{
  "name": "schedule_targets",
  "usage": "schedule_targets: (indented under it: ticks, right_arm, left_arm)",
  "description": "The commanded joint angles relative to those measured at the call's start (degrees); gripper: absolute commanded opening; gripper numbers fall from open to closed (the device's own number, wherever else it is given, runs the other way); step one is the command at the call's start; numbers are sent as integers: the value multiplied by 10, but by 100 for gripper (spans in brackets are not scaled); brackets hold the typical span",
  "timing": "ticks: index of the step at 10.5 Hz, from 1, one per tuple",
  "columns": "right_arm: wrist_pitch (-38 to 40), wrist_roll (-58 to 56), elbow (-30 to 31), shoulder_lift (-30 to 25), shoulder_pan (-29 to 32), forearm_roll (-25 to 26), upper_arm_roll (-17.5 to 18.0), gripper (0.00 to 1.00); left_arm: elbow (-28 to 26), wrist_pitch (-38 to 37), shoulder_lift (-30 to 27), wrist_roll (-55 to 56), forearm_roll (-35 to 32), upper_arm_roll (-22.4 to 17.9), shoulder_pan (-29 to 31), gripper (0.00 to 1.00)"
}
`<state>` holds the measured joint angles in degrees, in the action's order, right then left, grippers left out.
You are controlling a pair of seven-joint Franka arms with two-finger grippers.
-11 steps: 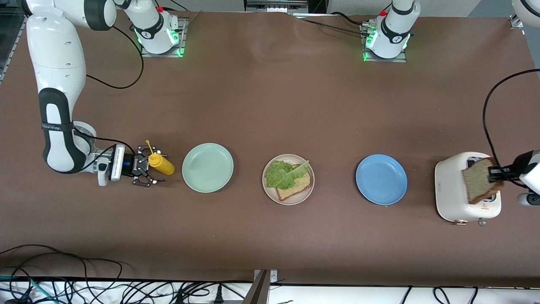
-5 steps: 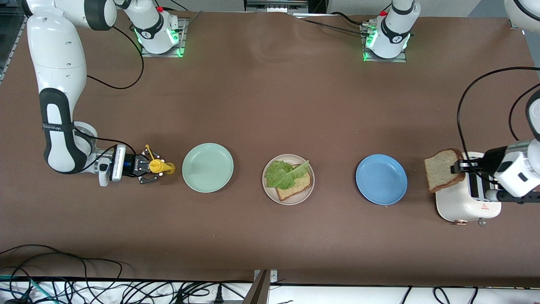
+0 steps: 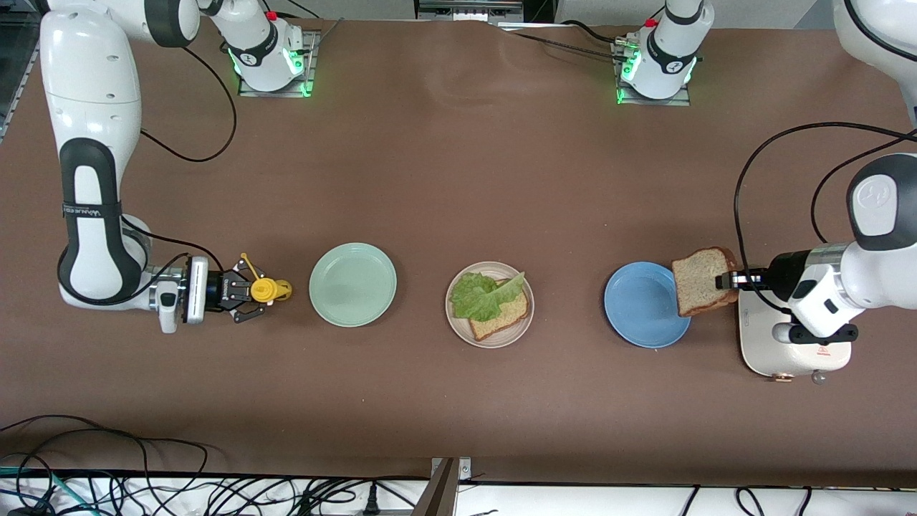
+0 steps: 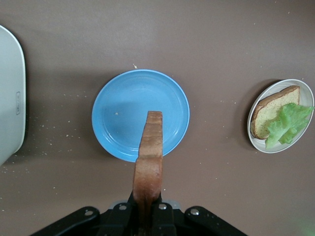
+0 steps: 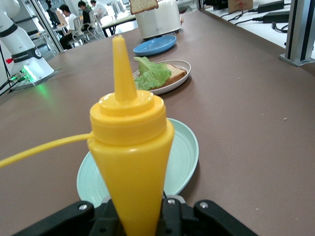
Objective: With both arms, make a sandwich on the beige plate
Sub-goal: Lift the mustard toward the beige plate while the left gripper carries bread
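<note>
- The round beige plate (image 3: 491, 337) lay flat mid-table; it held one brown bread slice (image 3: 505, 315) with a ruffled green lettuce leaf (image 3: 481, 295) on top
- A second bread slice (image 3: 701, 280) hung edge-up over the blue plate (image 3: 637, 308), pinched in the left gripper (image 3: 731, 280)

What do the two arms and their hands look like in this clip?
Both arms are glossy white with dark grey joint bands, trailing looped black cables. The right hand and left hand are black and two-fingered. Green lights glow at both bases.
</note>
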<state>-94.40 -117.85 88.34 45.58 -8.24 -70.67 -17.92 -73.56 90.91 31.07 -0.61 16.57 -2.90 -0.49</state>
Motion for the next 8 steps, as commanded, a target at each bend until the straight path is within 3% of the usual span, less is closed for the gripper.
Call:
schedule_targets:
  ticks: [1, 5, 8]
  right_arm:
    - [-38, 111, -25, -36, -33, 67, 0, 0]
    - [-63, 382, -148, -44, -111, 264, 1, 0]
    - [-79, 529, -188, -44, -180, 390, 1, 0]
  left_arm:
    - [2, -8, 1, 3, 14, -3, -3, 0]
    - [2, -8, 9, 2, 13, -3, -3, 0]
    - [1, -9, 9, 2, 13, -3, -3, 0]
